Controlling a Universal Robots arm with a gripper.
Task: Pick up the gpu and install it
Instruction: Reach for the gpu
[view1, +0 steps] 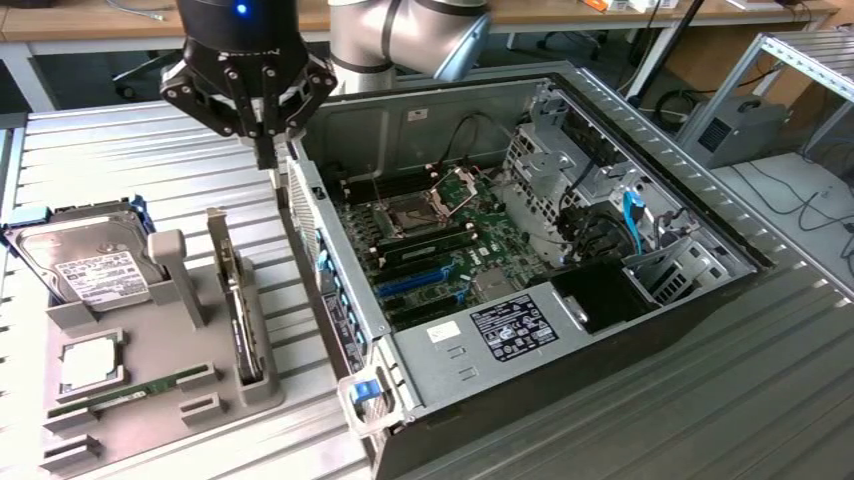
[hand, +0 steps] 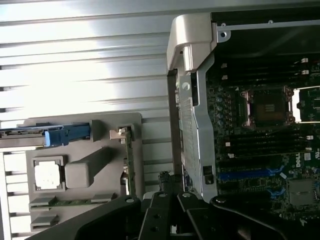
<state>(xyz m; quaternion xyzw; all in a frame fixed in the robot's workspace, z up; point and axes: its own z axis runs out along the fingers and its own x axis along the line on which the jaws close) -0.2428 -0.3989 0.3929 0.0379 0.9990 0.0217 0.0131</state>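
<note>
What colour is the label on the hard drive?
White, with dark print. The label shows best in the exterior view.

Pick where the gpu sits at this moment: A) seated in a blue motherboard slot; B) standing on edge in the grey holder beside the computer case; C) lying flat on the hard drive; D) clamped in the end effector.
B: the gpu stands on edge in the grey holder, while the end effector hangs shut and empty above the computer case wall.
</note>
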